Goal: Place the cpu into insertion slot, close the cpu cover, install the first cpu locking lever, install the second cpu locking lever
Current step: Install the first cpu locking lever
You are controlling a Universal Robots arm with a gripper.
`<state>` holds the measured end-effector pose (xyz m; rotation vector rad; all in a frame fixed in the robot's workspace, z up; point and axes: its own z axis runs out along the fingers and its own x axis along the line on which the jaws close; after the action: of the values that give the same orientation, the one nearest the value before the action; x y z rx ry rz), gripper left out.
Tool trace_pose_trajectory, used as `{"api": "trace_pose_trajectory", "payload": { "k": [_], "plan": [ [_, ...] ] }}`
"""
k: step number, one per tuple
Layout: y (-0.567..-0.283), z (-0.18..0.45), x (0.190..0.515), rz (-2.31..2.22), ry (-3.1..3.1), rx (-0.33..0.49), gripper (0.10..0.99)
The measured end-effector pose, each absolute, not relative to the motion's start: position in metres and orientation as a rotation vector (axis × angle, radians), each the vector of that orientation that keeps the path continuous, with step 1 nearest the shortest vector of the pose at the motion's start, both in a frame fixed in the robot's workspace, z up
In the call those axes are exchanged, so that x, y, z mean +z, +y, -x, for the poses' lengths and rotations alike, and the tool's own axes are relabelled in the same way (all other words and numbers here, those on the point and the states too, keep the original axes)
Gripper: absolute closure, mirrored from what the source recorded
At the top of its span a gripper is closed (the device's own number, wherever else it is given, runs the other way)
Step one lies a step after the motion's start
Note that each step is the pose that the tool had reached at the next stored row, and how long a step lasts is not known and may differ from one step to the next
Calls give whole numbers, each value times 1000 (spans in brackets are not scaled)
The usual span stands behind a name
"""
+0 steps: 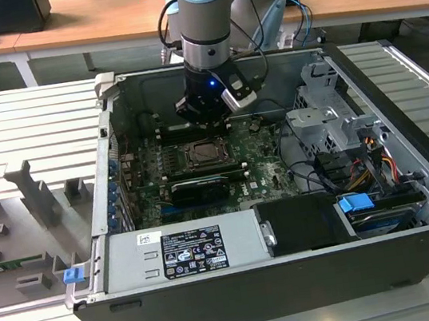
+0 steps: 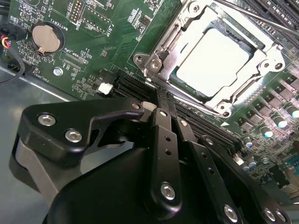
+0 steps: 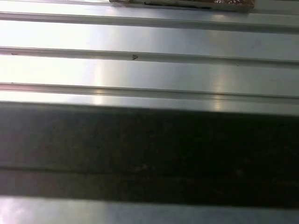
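In the second wrist view the cpu (image 2: pixel 212 60), pale silver on top, lies flat in the insertion slot (image 1: pixel 202 156) on the green board. The silver cpu cover (image 2: pixel 270 61) lies down around it, framing its top. A thin metal lever rod (image 2: pixel 254 17) runs along the cover's far side; I cannot tell whether it is latched. My black gripper (image 2: pixel 158 97) is shut, its fingertips (image 2: pixel 161 114) close to the cover's near corner, with nothing visible between them. In the exterior view the gripper (image 1: pixel 208 119) hangs just behind the slot inside the open computer case.
Black memory slots (image 2: pixel 205 123) run beside the socket under my fingers. A coin battery (image 2: pixel 46 38) sits on the board. In the case, a long black card (image 1: pixel 196 189) lies in front of the slot, with a drive cage (image 1: pixel 330 123) and cables to the exterior view's right.
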<state>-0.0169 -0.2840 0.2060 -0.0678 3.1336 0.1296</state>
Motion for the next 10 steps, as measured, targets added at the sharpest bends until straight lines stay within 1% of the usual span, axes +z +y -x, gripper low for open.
{"api": "trace_pose_trajectory", "payload": {
  "k": [10],
  "plan": [
    [-284,16,204,68,3134,126,980]
  ]
}}
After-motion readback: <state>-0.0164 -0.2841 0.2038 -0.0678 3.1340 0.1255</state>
